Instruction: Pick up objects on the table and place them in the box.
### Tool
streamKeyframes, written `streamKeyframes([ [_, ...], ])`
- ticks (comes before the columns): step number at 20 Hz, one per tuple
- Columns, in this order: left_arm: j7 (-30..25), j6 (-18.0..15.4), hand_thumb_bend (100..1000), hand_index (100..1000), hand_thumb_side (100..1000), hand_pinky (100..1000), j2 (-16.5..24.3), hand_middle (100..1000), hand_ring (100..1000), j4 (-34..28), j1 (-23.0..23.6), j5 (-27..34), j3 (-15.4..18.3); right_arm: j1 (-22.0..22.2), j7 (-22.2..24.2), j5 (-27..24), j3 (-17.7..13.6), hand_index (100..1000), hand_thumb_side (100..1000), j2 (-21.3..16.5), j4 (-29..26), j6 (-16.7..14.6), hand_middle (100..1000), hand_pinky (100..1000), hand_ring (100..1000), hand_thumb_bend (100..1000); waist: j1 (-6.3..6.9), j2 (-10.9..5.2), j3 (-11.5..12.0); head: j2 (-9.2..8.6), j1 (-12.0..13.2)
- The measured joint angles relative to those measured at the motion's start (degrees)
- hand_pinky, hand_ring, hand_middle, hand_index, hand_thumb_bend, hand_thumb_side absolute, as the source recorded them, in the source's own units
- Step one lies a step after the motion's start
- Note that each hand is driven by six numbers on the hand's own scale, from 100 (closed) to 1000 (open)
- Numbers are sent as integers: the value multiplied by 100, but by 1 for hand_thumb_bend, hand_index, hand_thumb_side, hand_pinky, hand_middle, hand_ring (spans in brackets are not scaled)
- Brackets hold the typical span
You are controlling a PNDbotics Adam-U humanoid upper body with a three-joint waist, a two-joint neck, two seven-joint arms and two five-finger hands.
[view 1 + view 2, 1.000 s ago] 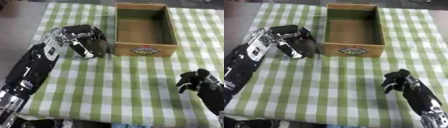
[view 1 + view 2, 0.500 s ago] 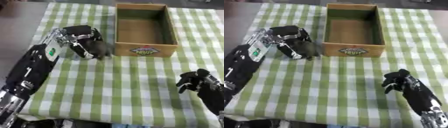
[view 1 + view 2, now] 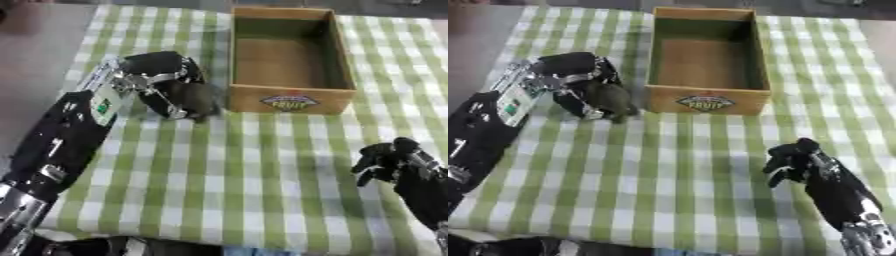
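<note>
Left eye view: a green-and-white checked tablecloth (image 3: 219, 190) covers the table, with grey table top showing past its left edge. A wooden box (image 3: 290, 57) stands at the far middle of the cloth, open at the top, nothing visible on its brown floor. The left arm comes in from the lower left and slants up across the cloth; a small green-and-white sticker (image 3: 105, 106) sits on its wrist, its marks too small to read. The left hand (image 3: 162, 82) lies just left of the box's near left corner, fingers curled down and around a dark, rounded object (image 3: 197, 100) that is pressed against the cloth. What the object is cannot be made out; it lies close beside the box, outside it. The right hand (image 3: 389, 160) hovers at the lower right, well apart from the box, its fingers bent inward on nothing.

Right eye view: the same cloth and box, seen a little further to the left. The box's near wall bears a diamond-shaped label (image 3: 706, 102) whose lettering seems to say "FRUIT" under a small picture I cannot make out. The left hand (image 3: 570, 82) is closed over the dark object (image 3: 610, 100), near the box's front left corner. The right hand (image 3: 794, 160) shows its curled fingers above the cloth, forearm running off the lower right corner.
</note>
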Motion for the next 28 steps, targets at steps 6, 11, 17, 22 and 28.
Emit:
streamKeyframes([
  [6,207,-207,263,414,123,100,268,138,100,-588,-27,98,-91,2,0,0,0,701,994,0,3,0,545,484,611,100,28,-17,3,0,-7],
  [11,281,-281,243,413,114,100,590,134,100,-894,-270,516,-169,3,2,0,0,701,997,-1,6,2,545,485,610,100,73,-31,-7,0,-26],
  [17,297,-297,216,417,103,100,682,137,100,-556,-862,974,-80,4,18,0,11,701,1000,-1,22,13,545,485,611,100,87,-43,-81,0,-15],
  [22,336,-336,220,423,100,100,477,144,100,63,-1336,1017,9,-2,61,4,77,701,1000,-1,34,27,545,485,610,100,98,-30,-218,0,77],
  [28,514,-514,235,440,100,100,-1,159,100,793,-1857,529,73,-131,184,36,215,701,1000,0,36,52,545,485,610,100,181,90,-568,-29,322],
])
